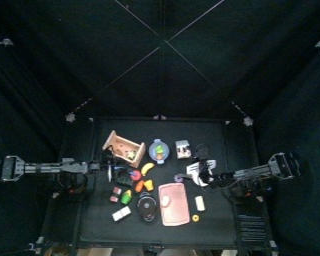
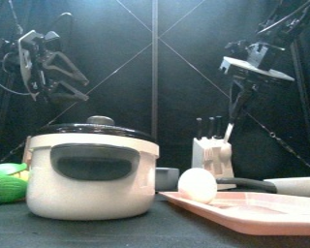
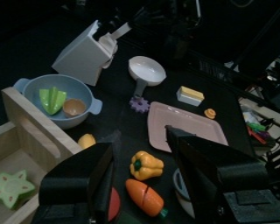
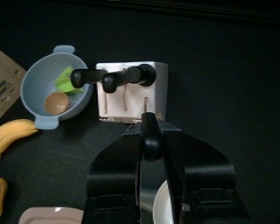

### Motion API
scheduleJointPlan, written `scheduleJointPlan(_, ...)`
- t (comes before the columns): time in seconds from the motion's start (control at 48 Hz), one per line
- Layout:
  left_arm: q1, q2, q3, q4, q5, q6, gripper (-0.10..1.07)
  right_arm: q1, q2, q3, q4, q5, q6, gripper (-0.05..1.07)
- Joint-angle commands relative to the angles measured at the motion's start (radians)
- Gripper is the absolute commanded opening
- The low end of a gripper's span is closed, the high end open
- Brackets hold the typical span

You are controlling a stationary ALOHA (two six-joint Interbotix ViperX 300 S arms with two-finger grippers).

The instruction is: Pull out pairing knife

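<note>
The knife [image 4: 147,179] is partly out of the block [image 4: 130,90] in the right wrist view. The right gripper [image 4: 150,138] is closed narrow on its black handle, and the blade runs forward into the block. The knife is not yet clear of the block, where we see three more black handles. A blue bowl [image 4: 52,83] stands just beside the block, and a banana [image 4: 14,138] lies near the bowl.

In the left wrist view the left gripper [image 3: 143,157] stands wide and holds nothing. It hangs above a pepper [image 3: 146,164]. Farther away we see a pink tray [image 3: 192,124] and a white ladle [image 3: 146,70].

In the front view the right gripper is high on the right side, and a thin pale blade points down from it toward the block. A cooker [image 2: 93,167] stands large in front, and an egg [image 2: 197,182] lies at the tray's edge.

In the top view the left arm [image 1: 43,170] rests at the table's left side. The right gripper is near the block, but the knife is too small to make out there.
</note>
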Motion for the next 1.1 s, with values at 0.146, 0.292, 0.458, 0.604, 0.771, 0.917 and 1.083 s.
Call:
scheduleJointPlan(0.146,0.002,0.002,-0.011,0.000,-0.003,0.002,0.84,0.038,-0.117,0.035,-0.006,0.003,0.000,0.47)
scheduleJointPlan(0.292,0.002,0.002,-0.011,-0.002,-0.003,0.002,0.84,0.054,-0.178,0.066,-0.006,0.003,-0.002,0.47)
scheduleJointPlan(0.458,0.002,0.002,-0.011,-0.002,-0.003,0.002,0.84,0.067,-0.242,0.097,-0.008,0.003,-0.003,0.47)
scheduleJointPlan(0.604,0.002,0.000,-0.009,0.000,-0.002,0.002,0.84,0.089,-0.285,0.109,-0.006,0.003,-0.003,0.47)
scheduleJointPlan(0.771,0.008,0.002,-0.011,0.000,-0.002,0.002,0.84,0.118,-0.311,0.110,-0.008,0.003,-0.006,0.47)
scheduleJointPlan(0.917,0.009,0.000,-0.009,0.000,-0.003,0.002,0.84,0.161,-0.325,0.104,-0.018,0.003,-0.006,0.47)
scheduleJointPlan(1.083,0.009,0.002,-0.006,0.000,-0.002,0.002,0.84,0.249,-0.325,0.101,-0.114,0.011,-0.003,0.47)
